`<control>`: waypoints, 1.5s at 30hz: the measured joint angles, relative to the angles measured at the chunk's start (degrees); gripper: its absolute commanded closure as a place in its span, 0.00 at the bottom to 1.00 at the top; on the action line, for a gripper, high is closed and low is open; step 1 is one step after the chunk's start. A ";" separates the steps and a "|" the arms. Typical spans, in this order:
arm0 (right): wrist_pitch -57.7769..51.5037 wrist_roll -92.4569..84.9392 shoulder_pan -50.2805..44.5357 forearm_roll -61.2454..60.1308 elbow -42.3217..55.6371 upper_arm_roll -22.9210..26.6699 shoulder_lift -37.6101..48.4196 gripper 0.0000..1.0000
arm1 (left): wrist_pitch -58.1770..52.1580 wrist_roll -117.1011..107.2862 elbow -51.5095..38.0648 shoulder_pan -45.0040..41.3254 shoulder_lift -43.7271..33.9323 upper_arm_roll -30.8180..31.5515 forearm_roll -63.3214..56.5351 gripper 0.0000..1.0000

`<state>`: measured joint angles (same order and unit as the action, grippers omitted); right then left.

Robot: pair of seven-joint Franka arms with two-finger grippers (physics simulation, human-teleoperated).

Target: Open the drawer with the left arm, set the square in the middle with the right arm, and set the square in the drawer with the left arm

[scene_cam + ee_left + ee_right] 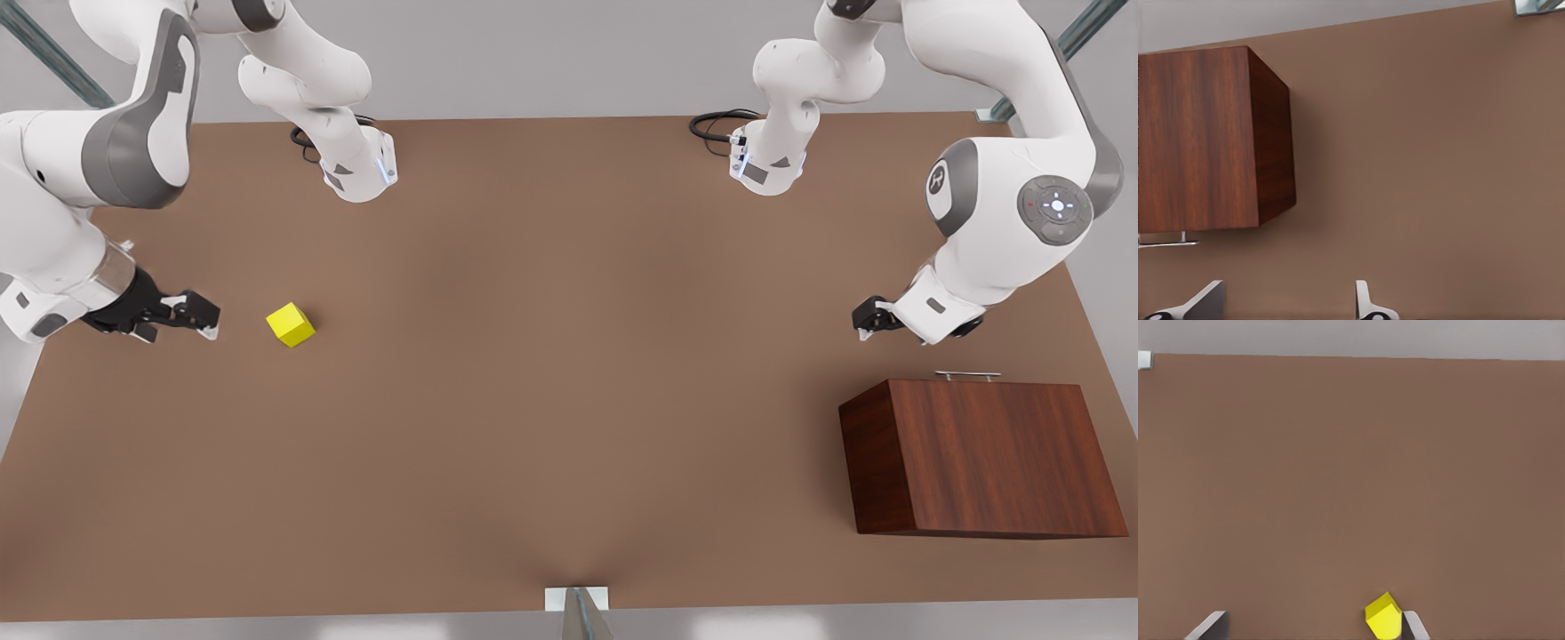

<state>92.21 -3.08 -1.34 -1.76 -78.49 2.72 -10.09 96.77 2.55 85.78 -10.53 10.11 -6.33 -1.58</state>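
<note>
Here the left pincer (pixel 867 322) hovers released near the closed drawer's handle (pixel 967 375), apparently lined up to pull. The right pincer (pixel 203 316), fingers spread, sits just beside the square (pixel 291 324) on the table (pixel 569 373), apparently poised to grasp.

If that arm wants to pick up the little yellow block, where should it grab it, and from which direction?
Probably from straight above, pinching two opposite flat side faces. The yellow block lies alone on the table, turned somewhat askew, so the right pincer, open beside it on the front view's left, would likely need to twist to meet those faces squarely.
</note>
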 measured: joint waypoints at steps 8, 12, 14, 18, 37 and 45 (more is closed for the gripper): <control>11.88 -16.11 -2.73 -0.71 -29.37 -2.28 7.05 0.00 | 16.66 -36.33 16.32 0.49 -5.18 -4.47 -0.11 0.00; 22.13 -32.47 7.06 -0.70 -39.81 -1.71 6.30 0.00 | 28.30 -49.17 28.25 4.04 -11.68 -7.91 0.04 0.00; 29.29 -39.99 5.88 -0.69 -46.87 0.62 6.36 0.00 | 31.66 -59.07 29.67 5.98 -11.76 -8.45 0.14 0.00; 35.03 -54.52 5.77 -0.69 -53.24 2.81 4.40 0.00 | 38.82 -64.84 36.27 1.14 -12.73 -10.50 0.31 0.00; 60.01 -56.19 5.47 0.35 -67.73 3.07 0.45 0.00 | 53.98 -68.77 46.14 8.09 -9.70 -19.64 1.34 0.00; 61.51 -56.25 6.25 0.35 -69.52 4.36 -0.37 0.25 | 58.33 -68.82 45.97 0.02 -5.86 -19.76 2.64 0.00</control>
<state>153.72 -59.33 4.91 -1.40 -148.01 7.09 -10.46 155.10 -66.27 131.75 -10.52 4.25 -26.09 1.06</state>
